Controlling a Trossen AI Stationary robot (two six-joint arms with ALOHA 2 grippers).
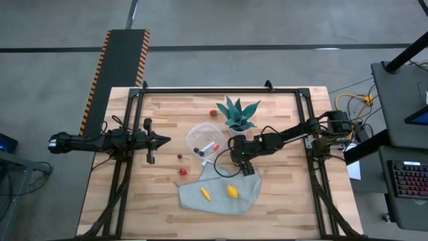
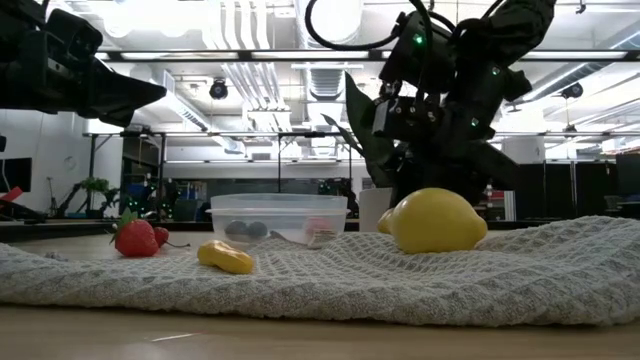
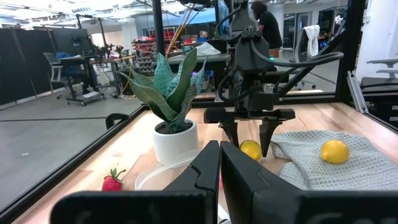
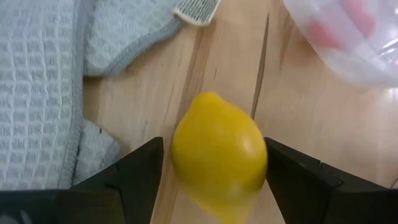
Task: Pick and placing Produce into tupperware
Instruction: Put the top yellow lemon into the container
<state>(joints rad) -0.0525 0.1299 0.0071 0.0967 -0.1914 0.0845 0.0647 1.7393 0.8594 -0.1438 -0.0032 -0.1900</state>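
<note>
We saw the right gripper [image 4: 214, 171] spread wide around a smooth, oval yellow lemon [image 4: 219, 152] on the wood table [image 4: 298, 124]; the left gripper [image 3: 219, 171] sat clenched, empty.

I'm seeing the clear tupperware [image 1: 204, 141] sitting upright, holding red and maybe dark pieces; one lemon lying on grey cloth [image 1: 249, 194].

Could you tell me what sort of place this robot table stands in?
Probably a robotics lab or open workshop: the wooden table sits in a black frame on a concrete floor, with office chairs and a person beyond, and a computer keyboard alongside.
</note>
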